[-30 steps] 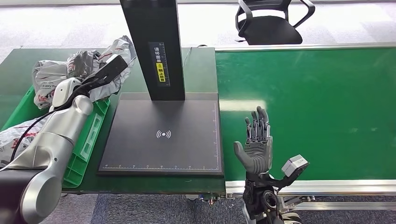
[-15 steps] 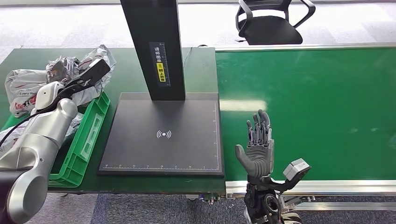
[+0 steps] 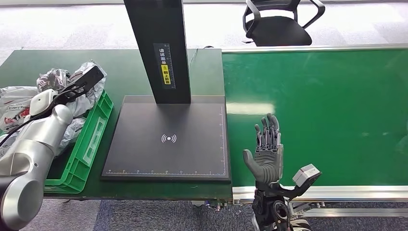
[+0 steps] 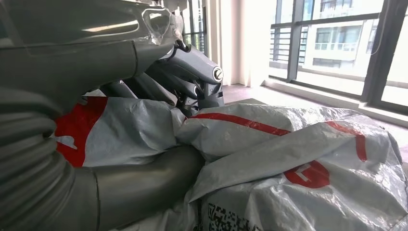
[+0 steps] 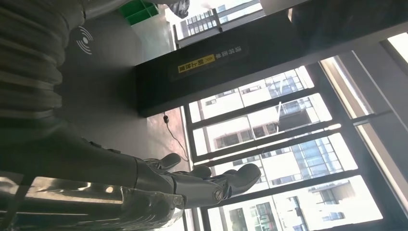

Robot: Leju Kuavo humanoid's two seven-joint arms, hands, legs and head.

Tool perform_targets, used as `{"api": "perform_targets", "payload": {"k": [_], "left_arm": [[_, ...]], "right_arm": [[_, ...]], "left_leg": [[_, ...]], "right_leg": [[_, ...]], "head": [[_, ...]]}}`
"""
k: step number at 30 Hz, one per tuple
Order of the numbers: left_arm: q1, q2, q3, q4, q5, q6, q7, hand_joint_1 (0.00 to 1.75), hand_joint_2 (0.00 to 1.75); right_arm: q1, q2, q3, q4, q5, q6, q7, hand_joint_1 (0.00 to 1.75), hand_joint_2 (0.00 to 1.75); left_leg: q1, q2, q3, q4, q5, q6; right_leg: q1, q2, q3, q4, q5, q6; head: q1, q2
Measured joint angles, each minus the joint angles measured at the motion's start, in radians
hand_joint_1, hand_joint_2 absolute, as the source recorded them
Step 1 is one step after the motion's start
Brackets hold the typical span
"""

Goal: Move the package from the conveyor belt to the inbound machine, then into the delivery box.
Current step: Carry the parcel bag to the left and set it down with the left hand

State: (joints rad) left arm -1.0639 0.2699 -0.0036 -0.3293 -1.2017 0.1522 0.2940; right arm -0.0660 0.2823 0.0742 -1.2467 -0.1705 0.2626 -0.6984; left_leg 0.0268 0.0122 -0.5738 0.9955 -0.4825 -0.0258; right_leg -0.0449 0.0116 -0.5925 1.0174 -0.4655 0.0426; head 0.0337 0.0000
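A crumpled grey package (image 3: 89, 96) with red markings hangs over the far end of the green delivery box (image 3: 91, 139). My left hand (image 3: 76, 89) grips it, and the wrist camera mount partly hides the hand. In the left wrist view the dark fingers (image 4: 187, 72) lie over the package (image 4: 298, 159) and the thumb presses in from the other side. My right hand (image 3: 265, 149) stands upright and open at the near left corner of the conveyor belt (image 3: 327, 110), holding nothing; its fingers (image 5: 211, 185) are extended in the right wrist view.
The inbound machine's black scan plate (image 3: 168, 139) lies between box and belt, with its black column (image 3: 159, 48) rising at the back. Other grey packages (image 3: 14, 103) lie in the box at the far left. A black office chair (image 3: 279, 21) stands beyond the belt.
My left arm has swung to the left with the package, from near the scan plate's corner to over the delivery box. The right hand has hardly moved.
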Motion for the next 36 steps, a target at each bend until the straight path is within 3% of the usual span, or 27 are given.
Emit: {"api": "perform_targets", "payload": {"k": [4,6,8,10,23,36], "left_arm": [[0.014,0.005,0.01,0.012,-0.018,-0.024,0.02,1.64,1.75],[0.024,0.007,0.016,0.018,-0.025,-0.034,0.029,1.12,1.75],[0.033,0.009,0.021,0.022,-0.031,-0.038,0.037,0.32,1.75],[0.039,0.012,0.026,0.023,-0.04,-0.037,0.044,0.0,1.75],[0.042,0.034,0.064,0.023,-0.08,0.058,0.052,0.0,1.75],[0.042,0.045,0.078,0.023,-0.081,0.064,0.048,0.0,1.75]], "right_arm": [[-0.005,0.0,-0.001,0.0,-0.003,0.001,0.0,0.0,1.75],[-0.006,0.0,-0.001,0.0,-0.004,0.001,0.0,0.0,1.75],[-0.004,0.001,-0.001,-0.002,-0.005,0.002,0.0,0.0,1.75],[-0.002,0.004,-0.002,-0.007,-0.005,0.002,0.002,0.0,1.75],[0.0,0.013,-0.002,-0.022,0.004,0.004,0.01,0.0,1.75],[-0.004,0.014,-0.001,-0.022,0.004,0.004,0.012,0.0,1.75]], "left_leg": [[0.0,0.0,0.0,0.0,0.0,0.0],[0.0,0.0,0.0,0.0,0.0,0.0],[0.0,0.0,0.0,0.0,0.0,0.0],[0.0,0.0,0.0,0.0,0.0,0.0],[0.0,0.0,0.0,0.0,0.0,0.0],[0.0,0.0,0.0,0.0,0.0,0.0]], "right_leg": [[0.0,0.0,0.0,0.0,0.0,0.0],[0.0,0.0,0.0,0.0,0.0,0.0],[0.0,0.0,0.0,0.0,0.0,0.0],[0.0,0.0,0.0,0.0,0.0,0.0],[0.0,0.0,0.0,0.0,0.0,0.0],[0.0,0.0,0.0,0.0,0.0,0.0]], "head": [[0.0,0.0],[0.0,0.0],[0.0,0.0],[0.0,0.0],[0.0,0.0],[0.0,0.0]]}}
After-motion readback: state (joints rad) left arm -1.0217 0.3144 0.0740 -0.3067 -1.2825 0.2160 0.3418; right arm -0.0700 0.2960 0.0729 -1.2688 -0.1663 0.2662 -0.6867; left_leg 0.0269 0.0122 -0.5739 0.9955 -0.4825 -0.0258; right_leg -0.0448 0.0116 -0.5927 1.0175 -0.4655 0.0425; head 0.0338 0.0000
